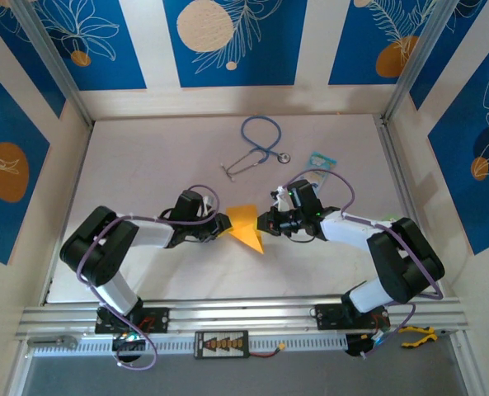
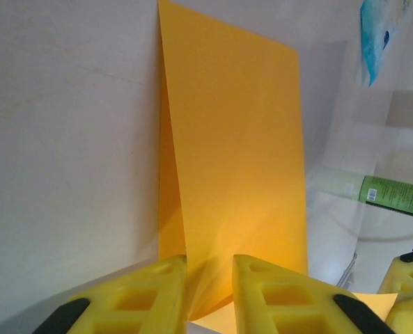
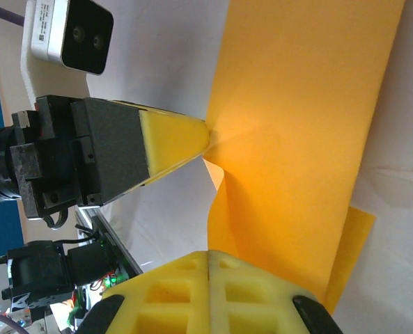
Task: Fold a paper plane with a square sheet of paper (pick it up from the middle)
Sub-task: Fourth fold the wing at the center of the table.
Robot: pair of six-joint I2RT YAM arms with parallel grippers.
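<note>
The white table (image 1: 145, 157) lay bare beneath the work. Both arms bent inward from its near edge, the left arm (image 1: 137, 235) and the right arm (image 1: 368, 231) meeting nose to nose near the middle. Between them hung the square sheet of paper (image 1: 246, 224), orange-yellow and already creased lengthwise, apparently lifted off the table rather than lying flat.

From above, its long axis ran slantwise from far-left to a near-right point, across the line joining the two pincers. The left pincer (image 1: 221, 224) met it from the left and the right pincer (image 1: 267, 223) from the right, so neither arm was the nearer.

The left pincer's yellow pads stood slightly apart with the sheet's folded edge not yet nipped between them, and wrinkles fanned out from that spot in the right wrist view. The right pincer's pads were pressed flush, with the sheet apparently running into their seam.

I judged that any coming fold depended on a two-sided hold, since a pull from either arm would load the crease.

Far back lay a stethoscope (image 1: 246, 161) and a light-blue packet (image 1: 322, 159), well apart from the work.
</note>
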